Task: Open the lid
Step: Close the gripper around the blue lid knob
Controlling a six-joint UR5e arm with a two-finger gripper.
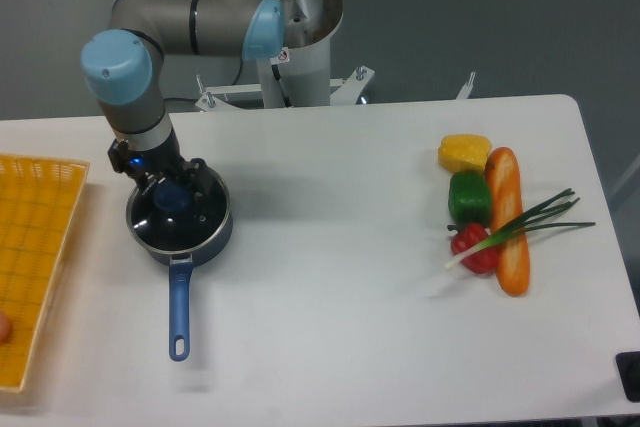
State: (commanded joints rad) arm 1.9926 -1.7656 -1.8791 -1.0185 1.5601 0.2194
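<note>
The lid point(190, 221), a glass disc with a blue centre knob point(174, 198), sits flat on the dark blue saucepan point(218, 239) at the left of the table. The pan's long blue handle point(179, 307) points toward the front edge. My gripper point(168, 185) hangs straight down over the lid. Its fingers stand either side of the knob with a gap showing, so it is open and grips nothing. The gripper body hides the back part of the lid.
An orange mesh basket point(30, 247) lies at the left edge, close to the pan. At the right are a yellow pepper point(464, 152), green pepper point(468, 197), red pepper point(474, 245), baguette point(508, 232) and spring onion point(535, 219). The arm's base point(290, 57) stands behind.
</note>
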